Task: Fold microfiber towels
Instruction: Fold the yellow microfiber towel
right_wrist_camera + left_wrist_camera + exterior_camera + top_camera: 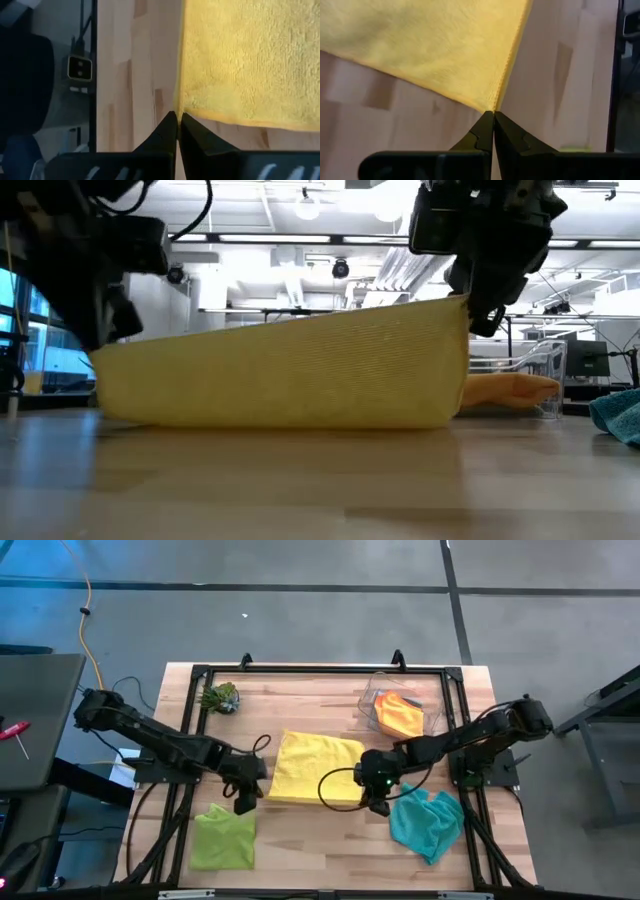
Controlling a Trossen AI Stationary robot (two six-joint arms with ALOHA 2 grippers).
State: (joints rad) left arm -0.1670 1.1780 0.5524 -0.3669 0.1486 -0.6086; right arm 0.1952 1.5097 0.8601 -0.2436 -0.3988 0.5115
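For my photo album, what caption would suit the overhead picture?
Left gripper and right gripper each pinch a near corner of the yellow towel on the table.

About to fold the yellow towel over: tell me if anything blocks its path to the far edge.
Nothing visible does. Left gripper and right gripper each pinch a near corner of the yellow towel; the plant and clear bin sit beyond its far edge.

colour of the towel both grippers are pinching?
Yellow. The yellow towel is pinched by the left gripper and right gripper; the high view shows it best.
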